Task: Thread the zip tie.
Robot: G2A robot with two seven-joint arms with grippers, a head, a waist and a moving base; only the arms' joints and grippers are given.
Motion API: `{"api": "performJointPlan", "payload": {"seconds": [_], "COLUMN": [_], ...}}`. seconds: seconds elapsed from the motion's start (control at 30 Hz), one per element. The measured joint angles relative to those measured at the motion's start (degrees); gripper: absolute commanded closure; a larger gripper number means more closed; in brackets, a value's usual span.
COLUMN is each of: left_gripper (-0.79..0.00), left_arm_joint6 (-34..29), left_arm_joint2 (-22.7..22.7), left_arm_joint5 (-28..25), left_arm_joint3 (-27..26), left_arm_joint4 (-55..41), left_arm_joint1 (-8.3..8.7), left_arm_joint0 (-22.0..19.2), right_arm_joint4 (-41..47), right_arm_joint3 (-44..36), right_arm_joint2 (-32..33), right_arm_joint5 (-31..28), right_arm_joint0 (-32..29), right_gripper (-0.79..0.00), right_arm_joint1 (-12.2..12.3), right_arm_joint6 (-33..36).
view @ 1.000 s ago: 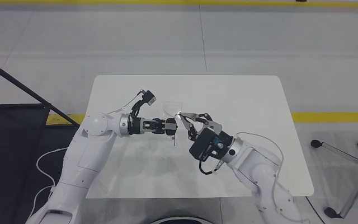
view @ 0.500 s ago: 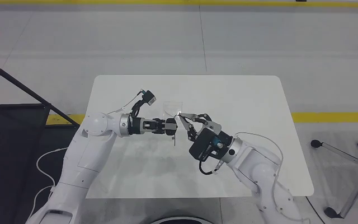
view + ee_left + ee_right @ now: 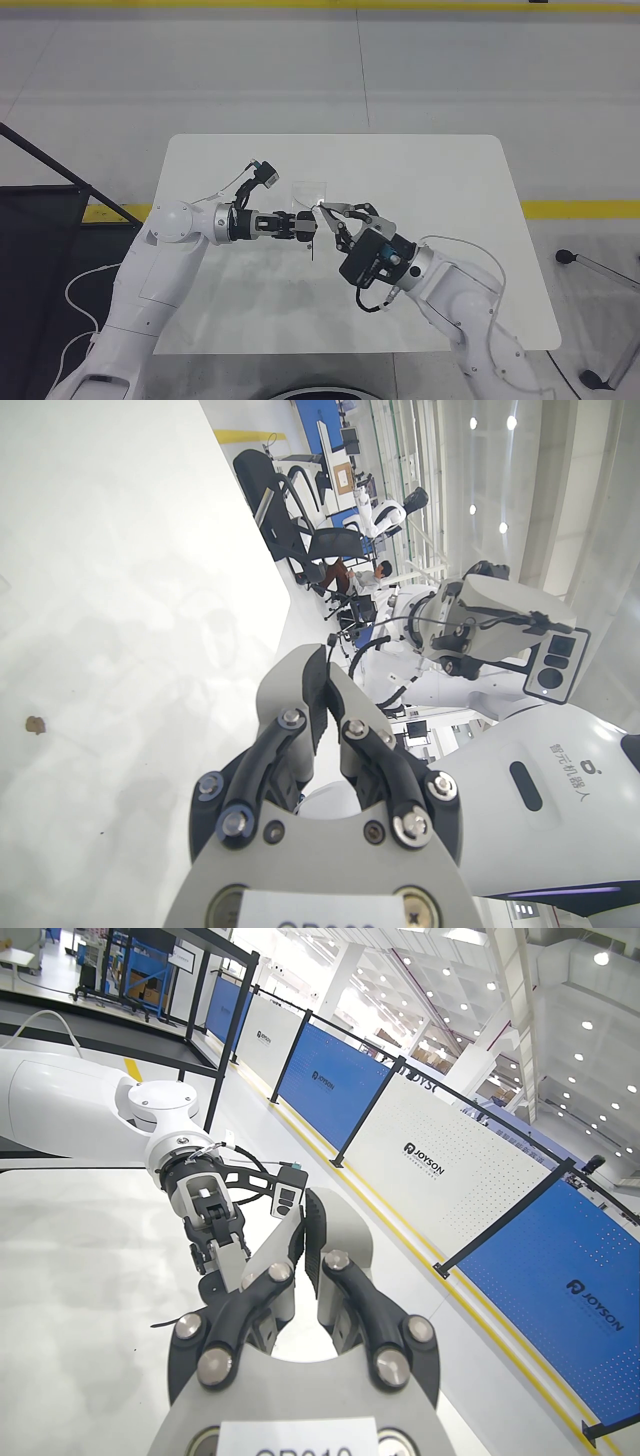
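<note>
The zip tie (image 3: 328, 662) is a thin black strip pinched between the pads of my left gripper (image 3: 324, 680), which is shut on it. Its small head pokes out past the fingertips. In the top view both grippers meet above the table's middle, where the tie's tail (image 3: 313, 248) hangs down under my left gripper (image 3: 308, 228). My right gripper (image 3: 323, 209) comes in from the near right with its tips just beyond the left one. In the right wrist view my right gripper (image 3: 305, 1218) is shut, with no tie visible between its pads. A black strand (image 3: 165, 1323) sticks out beside it, below the left gripper (image 3: 220, 1258).
A small clear plastic bag (image 3: 305, 190) lies flat on the white table (image 3: 430, 170) just beyond the grippers. A tiny brown speck (image 3: 35, 725) sits on the tabletop. Fence panels and racks stand far off the table.
</note>
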Motion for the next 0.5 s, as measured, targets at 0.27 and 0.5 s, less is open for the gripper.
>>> {"api": "performJointPlan", "payload": {"seconds": [0.27,0.5], "left_gripper": [0.000,0.000], "left_arm_joint6": [0.0,0.0], "left_arm_joint2": [0.0,0.0], "left_arm_joint5": [0.0,0.0], "left_arm_joint3": [0.0,0.0], "left_arm_joint4": [0.0,0.0], "left_arm_joint1": [0.00,0.00], "left_arm_joint0": [0.0,0.0], "right_arm_joint4": [0.5,0.3], "right_arm_joint3": [0.3,-0.5], "right_arm_joint2": [-0.2,-0.1], "right_arm_joint5": [0.2,0.7], "right_arm_joint0": [0.3,0.0], "right_gripper": [0.000,0.000], "right_arm_joint1": [0.2,0.4], "right_arm_joint6": [0.8,0.1]}}
